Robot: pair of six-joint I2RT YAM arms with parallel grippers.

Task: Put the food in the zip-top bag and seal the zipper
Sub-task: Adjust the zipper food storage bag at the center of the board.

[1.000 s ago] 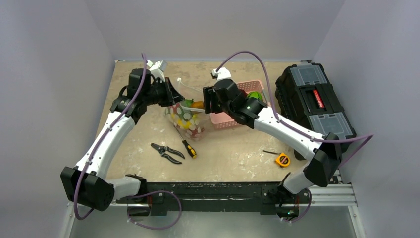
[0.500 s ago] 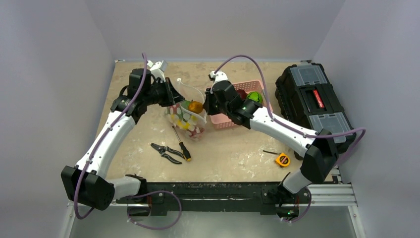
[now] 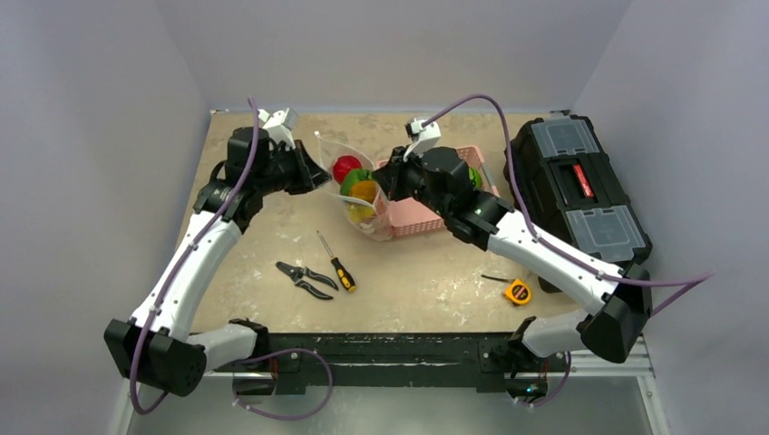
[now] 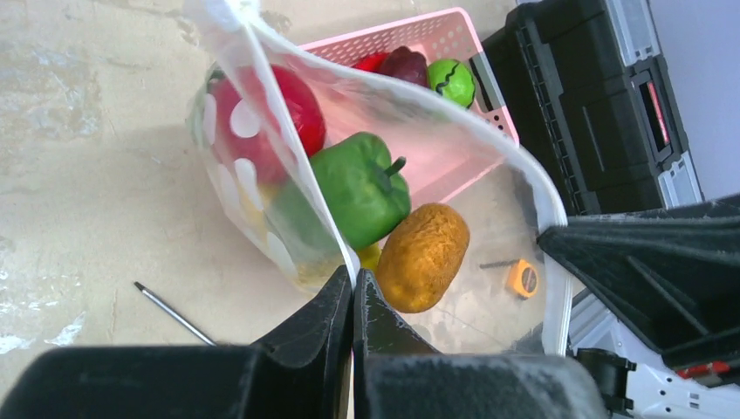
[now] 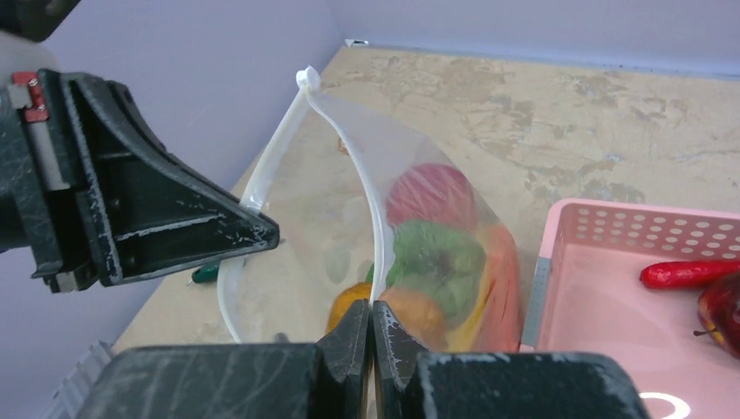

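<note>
On the left, the left gripper (image 3: 315,178) is clenched on one lip of the zip-top bag (image 3: 361,201). The bag hangs open between the two arms, just beside the pink basket (image 3: 433,217). Inside it sit a red piece (image 4: 272,112), a green pepper (image 4: 362,188) and an orange-brown piece (image 4: 423,257). The zipper (image 4: 558,262) gapes unsealed. The right gripper (image 3: 387,181) pinches the opposite lip.

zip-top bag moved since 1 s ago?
Yes. The zip-top bag has shifted right in the top view, toward the pink basket, and now overlaps the basket's left edge.
</note>
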